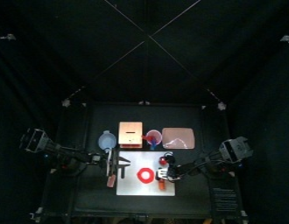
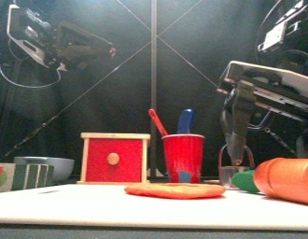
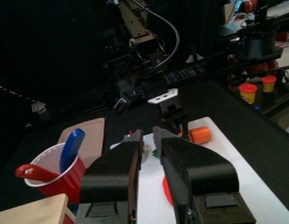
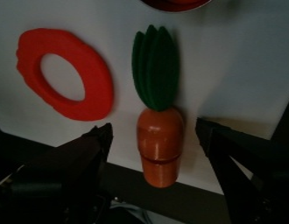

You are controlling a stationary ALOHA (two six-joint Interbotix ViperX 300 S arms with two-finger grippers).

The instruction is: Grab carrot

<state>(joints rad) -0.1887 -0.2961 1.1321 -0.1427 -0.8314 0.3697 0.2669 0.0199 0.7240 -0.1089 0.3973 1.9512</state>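
Right gripper [image 4: 155,144] jaws wide open straddling the carrot [image 4: 160,144] beside the red ring [image 4: 67,72], nothing gripped yet; closing and lifting remain; left gripper [image 3: 151,157] idle, narrowly parted, empty.

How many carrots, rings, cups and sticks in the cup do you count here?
Carrot: 1
Ring: 1
Cup: 1
Sticks in the cup: 2 (blue stick, red stick)
Total: 5
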